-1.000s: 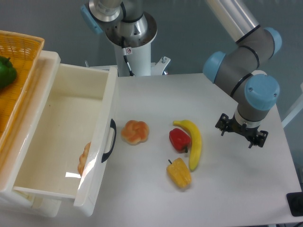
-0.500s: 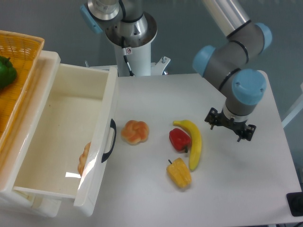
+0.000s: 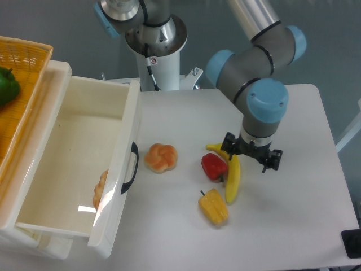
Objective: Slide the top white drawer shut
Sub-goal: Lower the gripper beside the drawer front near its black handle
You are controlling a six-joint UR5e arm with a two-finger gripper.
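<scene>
White tabletop, grey backdrop. Black two-finger gripper above yellow banana; fingers visible, grip open. Glossy cream-white plastic top drawer, black curved handle, pulled open well left of gripper; lower edge in view.

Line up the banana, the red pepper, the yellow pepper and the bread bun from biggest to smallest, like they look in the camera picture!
1. banana, the longest, though the end effector hides part of it
2. bread bun
3. yellow pepper, nearly the bun's size, so that order is unsure
4. red pepper
</scene>
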